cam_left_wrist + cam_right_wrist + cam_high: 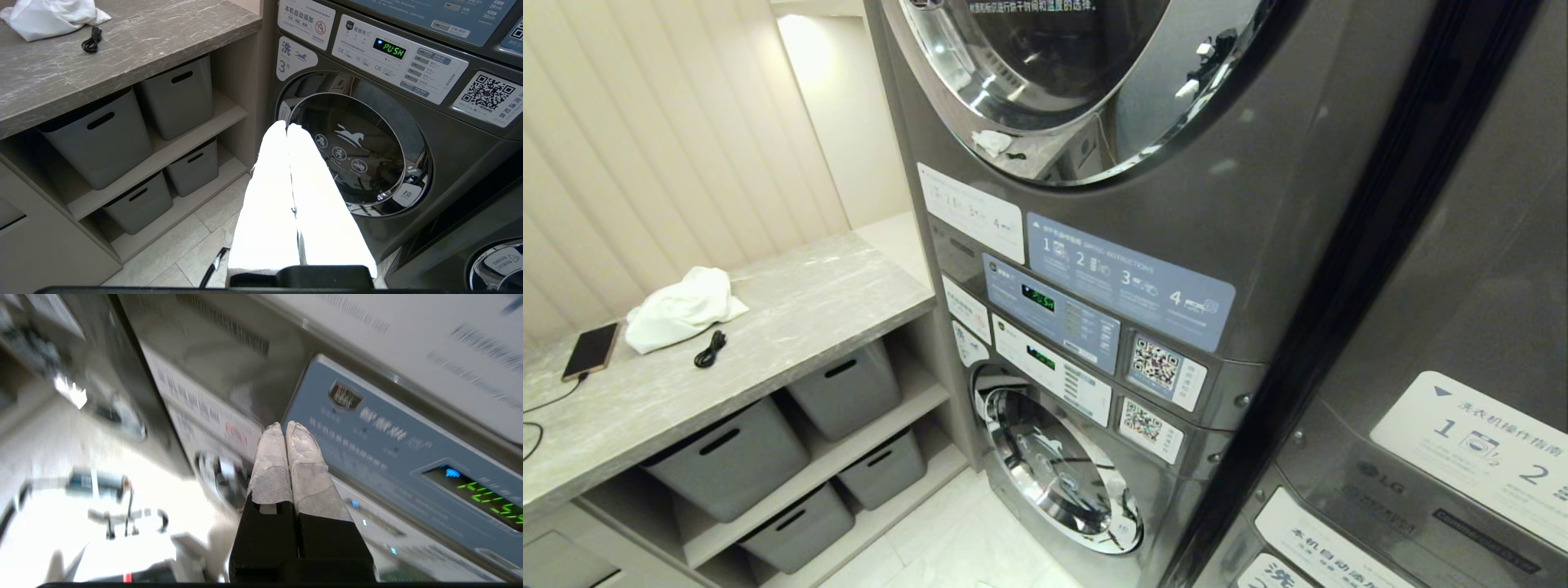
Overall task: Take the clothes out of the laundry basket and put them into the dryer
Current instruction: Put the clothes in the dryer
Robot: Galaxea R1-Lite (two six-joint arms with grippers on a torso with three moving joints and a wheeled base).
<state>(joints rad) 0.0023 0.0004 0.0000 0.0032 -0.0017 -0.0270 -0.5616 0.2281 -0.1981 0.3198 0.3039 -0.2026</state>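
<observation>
Stacked machines (1258, 245): dark grey metallic, chrome-ringed doors
Instruction panel (1131, 282): blue-grey, white print
Display (389, 49): green characters on black
Surface (792, 310): grey marbled — pale veins
Cloth (682, 309): white
Cable (711, 349): black
Bins (731, 457): plain grey
Left end effector (287, 126): white fingers
Right end effector (284, 425): whitish wrap — black base

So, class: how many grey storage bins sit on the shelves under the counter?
4. Two on the upper shelf, two on the lower shelf. Others may be hidden beyond the left edge of the picture.
</observation>
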